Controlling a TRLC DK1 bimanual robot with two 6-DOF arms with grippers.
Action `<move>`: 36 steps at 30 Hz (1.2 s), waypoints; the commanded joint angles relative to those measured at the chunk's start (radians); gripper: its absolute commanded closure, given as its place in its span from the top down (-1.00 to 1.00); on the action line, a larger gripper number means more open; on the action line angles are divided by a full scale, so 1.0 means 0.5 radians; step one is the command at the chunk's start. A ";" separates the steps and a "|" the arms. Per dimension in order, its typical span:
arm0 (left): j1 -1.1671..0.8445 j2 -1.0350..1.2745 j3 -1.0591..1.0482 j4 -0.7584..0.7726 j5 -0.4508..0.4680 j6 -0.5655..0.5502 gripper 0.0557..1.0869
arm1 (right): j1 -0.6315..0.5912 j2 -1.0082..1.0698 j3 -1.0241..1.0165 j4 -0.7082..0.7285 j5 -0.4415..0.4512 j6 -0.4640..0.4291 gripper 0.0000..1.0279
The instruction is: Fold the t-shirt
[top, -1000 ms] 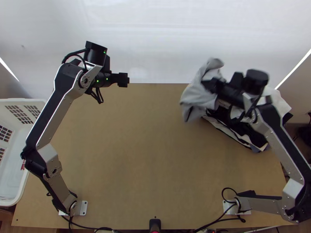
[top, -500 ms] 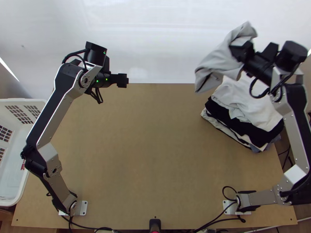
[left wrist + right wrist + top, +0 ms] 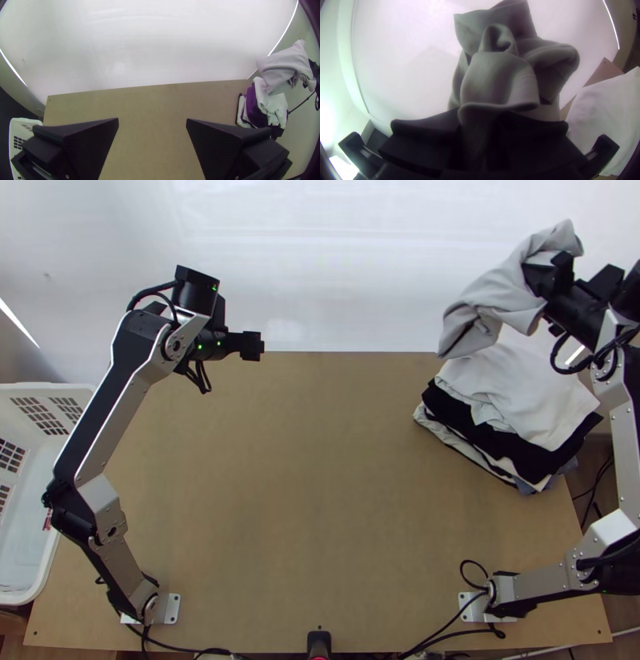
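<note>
A light grey t-shirt (image 3: 498,294) hangs bunched at the upper right of the top view, above a stack of cloth. The right gripper (image 3: 550,274) is shut on one part of it; the rest droops to the side. In the right wrist view, folds of the t-shirt (image 3: 500,78) rise from between the fingers of the right gripper (image 3: 480,123). The left gripper (image 3: 254,346) is over the table's far edge, well away from the cloth. In the left wrist view the left gripper (image 3: 152,120) stands open with nothing between its fingers; the t-shirt (image 3: 283,65) is off to one side.
A pile of folded white and black clothes (image 3: 512,404) lies on the table's far right corner. A white laundry basket (image 3: 40,564) stands at the left edge. Bare wooden tabletop (image 3: 320,484) stretches between the arms, with a pale wall (image 3: 320,260) behind.
The right gripper has carried the t-shirt up and to the right, off the pile, uncovering the white cloth on top. The left arm has kept still.
</note>
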 commanded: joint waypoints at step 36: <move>0.049 -0.070 -0.014 -0.027 0.065 0.031 0.91 | -1.057 -0.689 -1.423 -0.028 0.189 -0.822 0.91</move>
